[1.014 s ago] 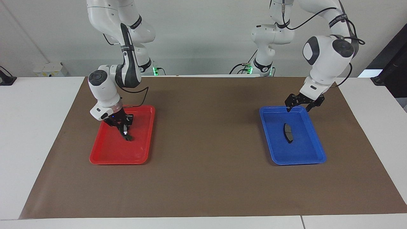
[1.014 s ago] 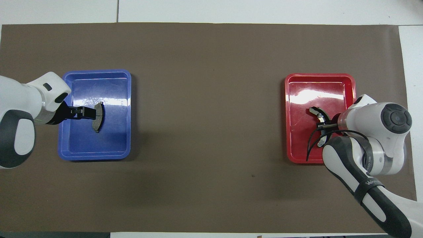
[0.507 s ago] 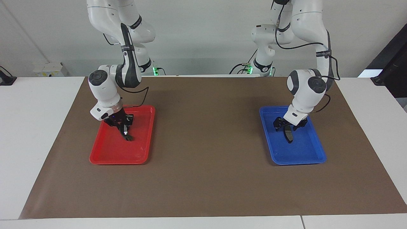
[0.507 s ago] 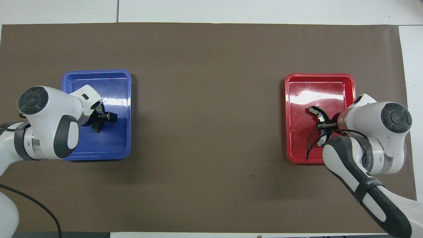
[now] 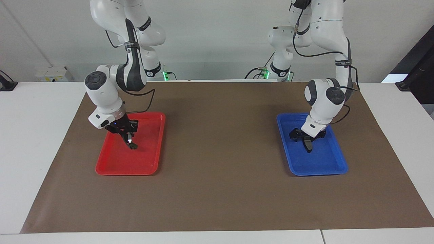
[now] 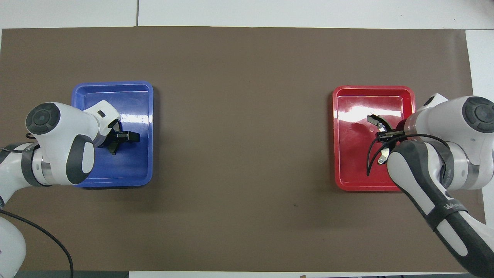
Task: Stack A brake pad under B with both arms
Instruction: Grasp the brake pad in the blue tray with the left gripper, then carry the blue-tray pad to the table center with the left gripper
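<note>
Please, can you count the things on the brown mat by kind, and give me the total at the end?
Trays: 2, the red tray and the blue tray.
Brake parts: 2, the A brake pad in the blue tray, under the left gripper, and B at the right gripper, over the red tray.
Total: 4.

Under the right gripper (image 5: 130,141), a red tray (image 5: 115,166); under the left gripper (image 5: 307,140), a blue tray (image 5: 325,167); brown mat (image 5: 220,152); dark pads.
</note>
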You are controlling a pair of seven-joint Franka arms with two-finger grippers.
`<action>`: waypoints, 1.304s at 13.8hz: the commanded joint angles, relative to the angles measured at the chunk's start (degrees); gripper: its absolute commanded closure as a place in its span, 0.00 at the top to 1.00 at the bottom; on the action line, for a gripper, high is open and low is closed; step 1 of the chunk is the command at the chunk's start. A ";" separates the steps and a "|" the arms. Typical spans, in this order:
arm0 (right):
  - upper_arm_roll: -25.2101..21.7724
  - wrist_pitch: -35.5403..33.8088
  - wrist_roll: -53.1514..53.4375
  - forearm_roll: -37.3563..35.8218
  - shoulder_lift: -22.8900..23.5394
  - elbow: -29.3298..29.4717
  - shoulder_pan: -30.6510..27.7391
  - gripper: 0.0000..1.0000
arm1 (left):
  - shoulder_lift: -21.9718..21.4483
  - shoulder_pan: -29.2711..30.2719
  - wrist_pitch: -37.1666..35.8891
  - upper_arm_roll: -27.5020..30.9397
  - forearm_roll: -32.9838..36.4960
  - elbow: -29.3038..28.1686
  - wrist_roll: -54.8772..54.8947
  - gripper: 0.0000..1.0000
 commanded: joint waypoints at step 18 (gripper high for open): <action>-0.22 -12.04 0.06 1.31 -6.79 3.25 -0.89 0.01 | -3.54 -20.79 -10.41 0.16 0.42 14.69 -12.19 0.01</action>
